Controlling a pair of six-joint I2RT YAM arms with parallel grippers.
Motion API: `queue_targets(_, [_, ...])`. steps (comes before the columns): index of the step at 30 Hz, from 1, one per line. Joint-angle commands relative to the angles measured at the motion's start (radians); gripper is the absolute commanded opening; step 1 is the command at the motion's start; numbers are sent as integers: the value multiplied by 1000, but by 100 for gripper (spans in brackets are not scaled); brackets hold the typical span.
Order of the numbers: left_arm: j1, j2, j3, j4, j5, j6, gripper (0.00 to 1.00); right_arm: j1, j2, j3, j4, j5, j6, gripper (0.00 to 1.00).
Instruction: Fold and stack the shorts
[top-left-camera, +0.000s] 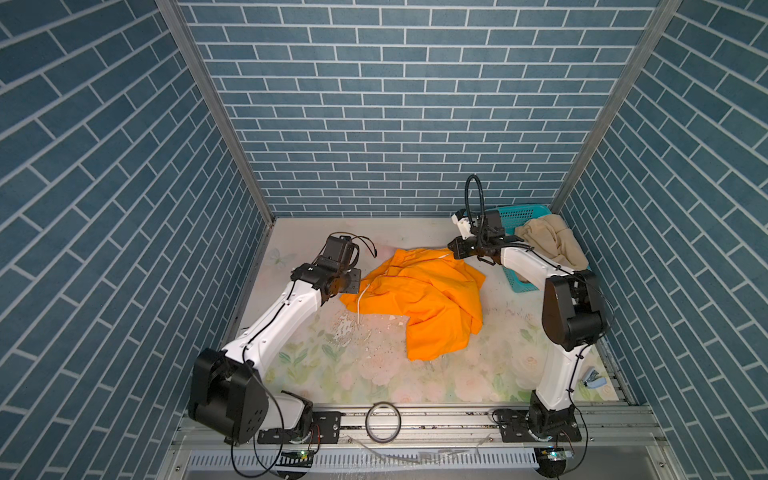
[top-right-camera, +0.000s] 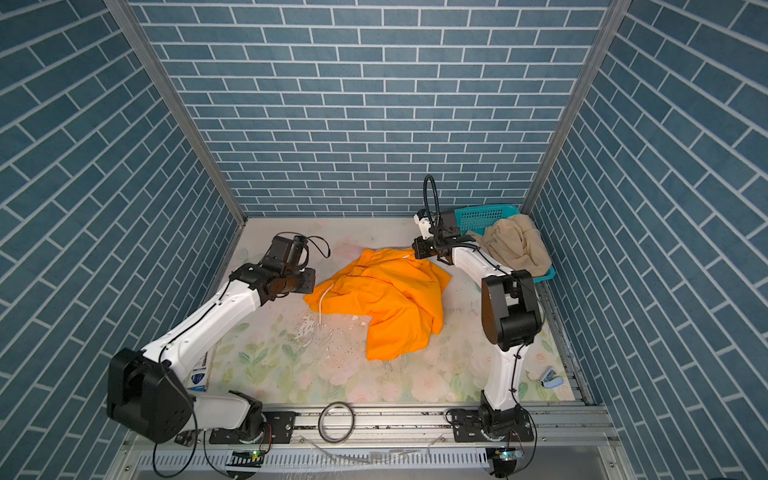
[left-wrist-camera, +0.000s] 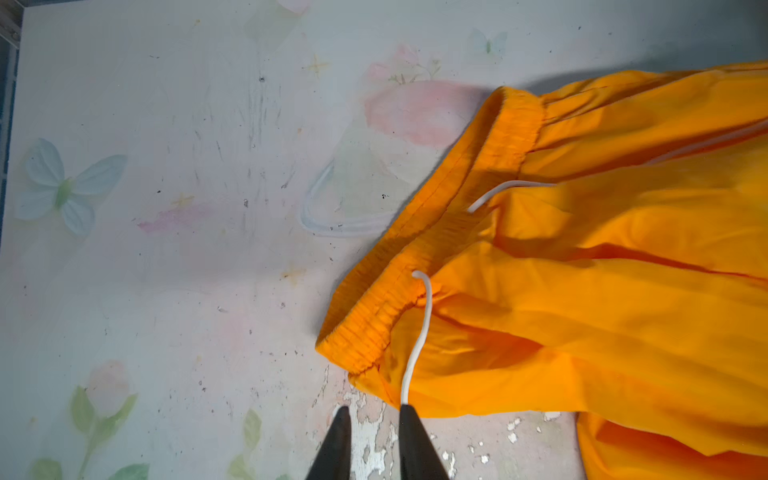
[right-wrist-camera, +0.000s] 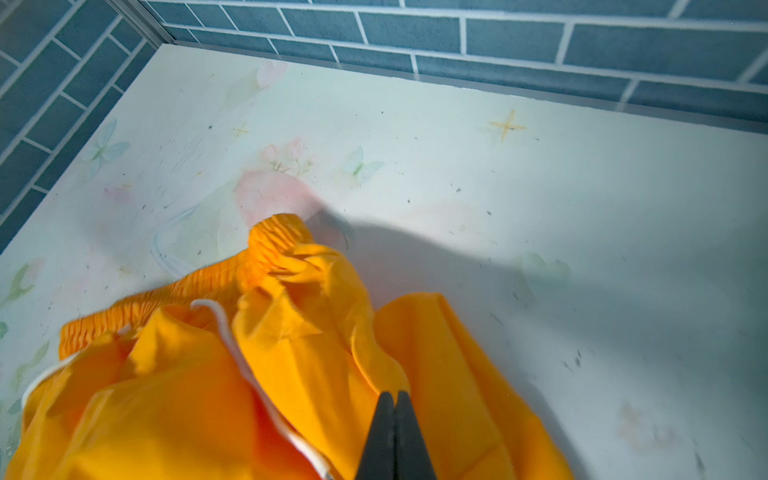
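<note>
Right hand (right-wrist-camera: 392, 397) pinches orange shorts (right-wrist-camera: 291, 374), clear only in wrist view; left hand (left-wrist-camera: 375, 410) slightly parted, empty.

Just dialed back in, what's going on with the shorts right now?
The right gripper is shut on a fold of the orange shorts, which lie crumpled in the middle. The left gripper is slightly open beside them, holding nothing. The beige shorts hang over the basket. Nothing is folded yet.
</note>
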Motion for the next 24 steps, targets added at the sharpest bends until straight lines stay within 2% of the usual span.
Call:
queue_targets(1, [21,44,2,-23,18,15,32,32,-102,-154,23,57,50,0])
queue_targets(2, [34,43,-7,-26,30,-5,41,34,-132,-184,9,51,39,0])
queue_targets(4, [72,16,-52,-1,78,-50,46,38,-169,-198,-27,68,12,0])
queue_targets(5, [99,-7,-91,30,119,-77,53,39,-177,-186,-53,77,2,0])
queue_targets(6, [125,-30,-135,66,160,-105,69,39,-175,-162,-91,81,-12,1])
queue_targets(7, [150,-46,-171,96,184,-131,78,40,-167,-136,-121,82,-21,10])
queue_targets(9, [197,-73,-247,182,247,-187,85,40,-143,-80,-150,77,-41,34])
queue_targets(11, [222,-76,-297,269,292,-235,92,39,-110,-29,-140,62,-50,49])
queue_targets(13, [230,-57,-323,334,327,-272,97,39,-59,49,-156,29,-68,55])
queue_targets(17, [243,24,-373,517,425,-362,98,38,63,199,-173,-52,-76,59])
queue_targets(20, [250,89,-399,615,473,-412,96,38,146,287,-175,-102,-66,60])
queue_targets(24, [252,145,-410,679,467,-419,89,40,266,398,-189,-123,-67,63])
